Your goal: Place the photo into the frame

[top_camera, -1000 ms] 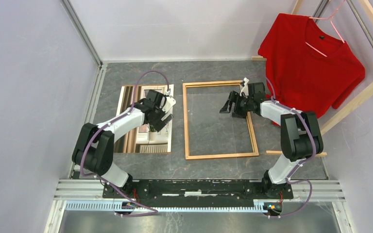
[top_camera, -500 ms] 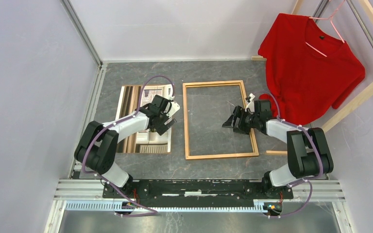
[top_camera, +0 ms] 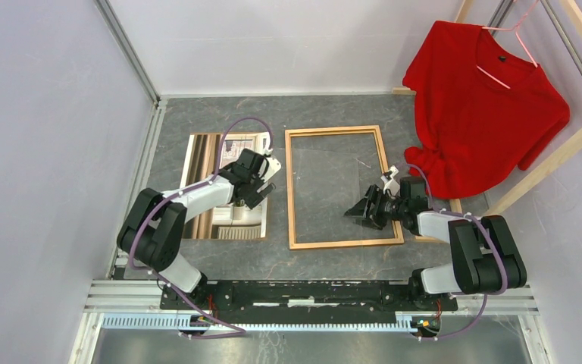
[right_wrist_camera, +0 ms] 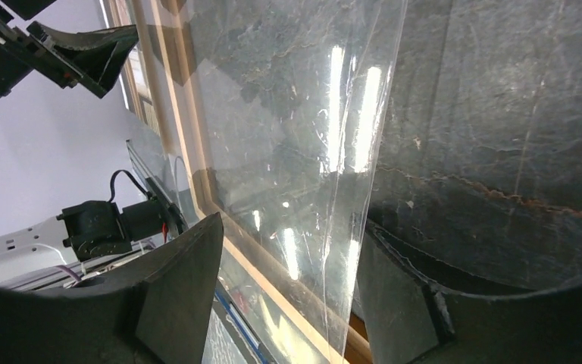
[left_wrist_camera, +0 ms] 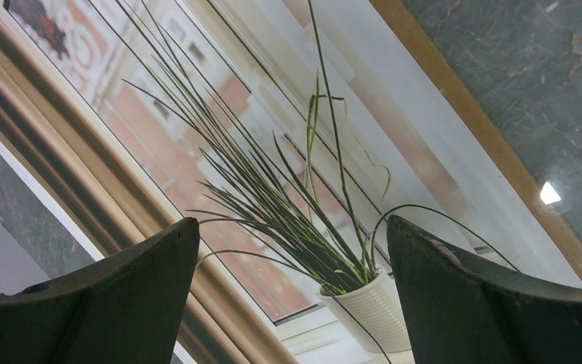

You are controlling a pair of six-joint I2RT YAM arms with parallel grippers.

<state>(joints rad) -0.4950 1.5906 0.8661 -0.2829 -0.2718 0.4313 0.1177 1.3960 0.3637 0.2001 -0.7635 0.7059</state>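
The photo (top_camera: 208,152) lies face up on the dark table, left of the frame (top_camera: 333,130); its spiky plant and white pot fill the left wrist view (left_wrist_camera: 273,152). My left gripper (top_camera: 261,191) hovers open just above the print's right part, its jaws (left_wrist_camera: 292,224) wide apart with nothing between them. My right gripper (top_camera: 358,214) is low over the frame's near right corner. A clear sheet (right_wrist_camera: 288,114) stands tilted up there, its edge running between the open jaws (right_wrist_camera: 288,227) close to the right finger (right_wrist_camera: 394,288).
A red shirt (top_camera: 485,98) hangs on a pink hanger from a pale wooden rack (top_camera: 553,163) at the back right. A metal rail (top_camera: 151,152) runs along the table's left edge. Grey walls close in the back and both sides.
My right gripper has travelled along the frame's right rail toward the near edge and dropped lower. My left gripper barely moved over the photo.
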